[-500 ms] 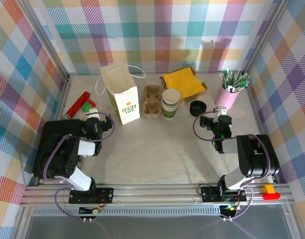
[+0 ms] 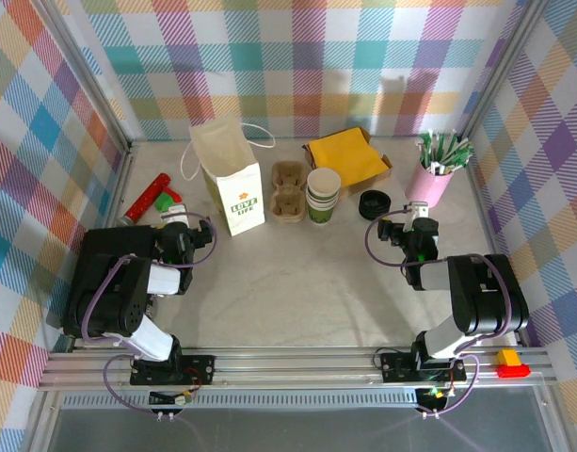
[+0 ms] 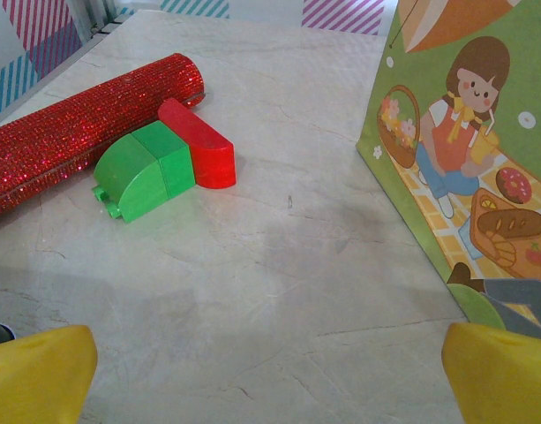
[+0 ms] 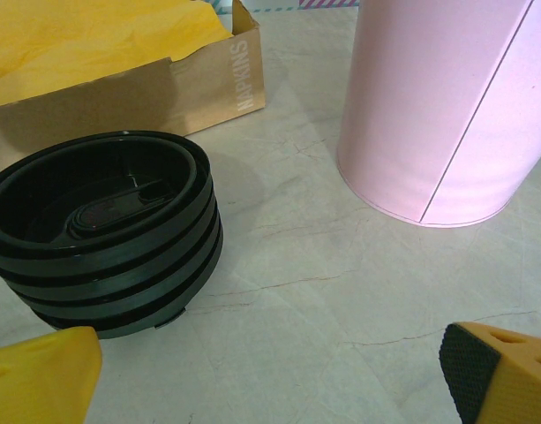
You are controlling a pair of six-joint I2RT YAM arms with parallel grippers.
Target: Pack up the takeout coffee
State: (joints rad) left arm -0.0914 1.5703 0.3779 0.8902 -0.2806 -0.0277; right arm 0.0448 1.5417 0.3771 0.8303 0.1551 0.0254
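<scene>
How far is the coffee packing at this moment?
Nothing looks done: the cups stand stacked and lidless near the paper bag, and the black lids lie apart. Nothing is in hand; left gripper and right gripper are open, the right facing the lids. Left: cup, lid, bagging.

Left wrist view: the paper bag is cut off by the top and right edges. Left of the paper bag, the red glitter roll runs off the left edge. The 2 yellow fingertips of the left gripper are cropped at the bottom corners.

Top external view: right of the paper bag, the cups in the cup stack are too small to count.

Right wrist view: the pink cup, farthest right of the paper bag, is cropped at the top and right.
</scene>
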